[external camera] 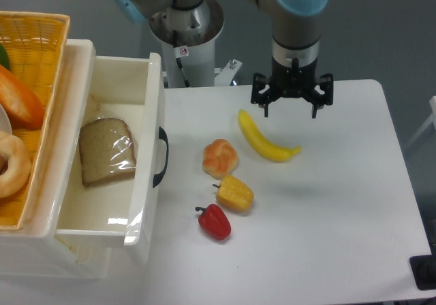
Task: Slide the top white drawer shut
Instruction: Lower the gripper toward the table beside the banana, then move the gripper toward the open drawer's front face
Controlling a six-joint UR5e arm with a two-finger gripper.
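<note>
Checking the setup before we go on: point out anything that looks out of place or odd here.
The top white drawer stands pulled far out with a wrapped slice of bread inside. The open gripper hangs well away from it, above the banana. Nothing is spilled or damaged.

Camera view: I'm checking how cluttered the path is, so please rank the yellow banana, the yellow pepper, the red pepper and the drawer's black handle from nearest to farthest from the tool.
1. Yellow banana, just below the tool.
2. Yellow pepper, toward the table's middle.
3. Red pepper, nearer the front edge.
4. Curved black handle on the top white drawer, far over at the table's edge.
</note>
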